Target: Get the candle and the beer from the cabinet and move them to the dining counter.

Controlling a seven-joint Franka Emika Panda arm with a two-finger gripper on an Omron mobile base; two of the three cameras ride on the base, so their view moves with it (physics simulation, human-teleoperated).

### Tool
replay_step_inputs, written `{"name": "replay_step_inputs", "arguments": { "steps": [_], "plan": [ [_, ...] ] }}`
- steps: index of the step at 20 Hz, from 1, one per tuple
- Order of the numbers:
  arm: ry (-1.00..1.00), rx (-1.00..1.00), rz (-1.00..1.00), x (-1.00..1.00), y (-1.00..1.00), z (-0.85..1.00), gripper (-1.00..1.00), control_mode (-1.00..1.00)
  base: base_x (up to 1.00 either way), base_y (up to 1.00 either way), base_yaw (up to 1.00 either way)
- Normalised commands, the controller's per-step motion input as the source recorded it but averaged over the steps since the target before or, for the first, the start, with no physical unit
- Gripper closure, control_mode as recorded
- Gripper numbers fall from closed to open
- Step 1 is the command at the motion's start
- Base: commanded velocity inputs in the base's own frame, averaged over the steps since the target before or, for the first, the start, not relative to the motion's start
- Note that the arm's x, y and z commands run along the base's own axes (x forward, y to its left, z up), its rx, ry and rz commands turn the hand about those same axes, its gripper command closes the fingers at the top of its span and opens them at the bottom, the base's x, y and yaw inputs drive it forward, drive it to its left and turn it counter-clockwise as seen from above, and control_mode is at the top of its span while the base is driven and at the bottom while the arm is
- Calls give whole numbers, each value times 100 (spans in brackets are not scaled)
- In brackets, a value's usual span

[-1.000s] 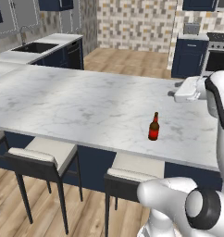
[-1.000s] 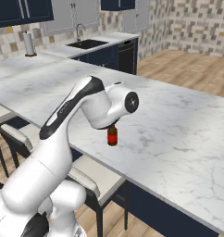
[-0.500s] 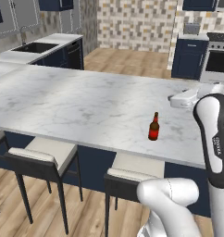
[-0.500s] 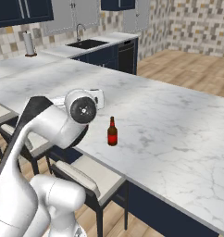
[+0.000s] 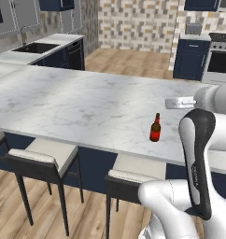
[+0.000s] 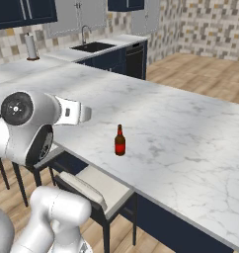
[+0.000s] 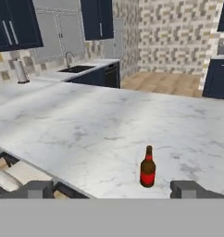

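The beer [image 5: 155, 128] is a brown bottle with a red label, standing upright near the front edge of the dining counter [image 5: 77, 105]. It also appears in the right base view as the beer [image 6: 120, 141] and in the hand view as the beer [image 7: 147, 167]. My gripper [image 7: 114, 190] is open and holds nothing, its fingertips [image 7: 40, 189] set wide apart. It hovers short of the bottle on the robot's side, and the hand [image 5: 178, 102] lies level above the counter. Navy doors of the cabinet [image 7: 14, 23] hang on the far wall. The candle is out of view.
Cushioned stools [image 5: 45, 156] line the counter's near side below the edge. A sink [image 6: 94, 47] and a paper towel roll [image 6: 29, 47] sit on the far worktop. A stove [image 5: 220, 58] stands at the back right beyond the wooden floor.
The arm has swung back from short of the beer toward the robot and the hand has turned level. The bottle stands alone where it was, and the jaws stay open.
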Motion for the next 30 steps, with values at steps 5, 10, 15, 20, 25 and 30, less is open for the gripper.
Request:
{"name": "replay_step_inputs", "arguments": {
  "steps": [5, 10, 15, 20, 25, 30],
  "plan": [
    [19, -6, -24, -57, 6, -2, -100, -100, 0, 0, 0],
    [8, -2, -5, -3, 9, -3, -100, -100, 0, 0, 0],
    [-4, 0, -1, -12, -1, 0, -100, -100, 0, 0, 0],
    [-6, 5, -11, -74, -17, -17, -100, -100, 0, 0, 0],
    [0, 0, 0, 0, 0, 0, -100, 100, -83, -36, -19],
    [0, 0, 0, 0, 0, 0, -100, 100, -60, -62, -22]
  ]
}}
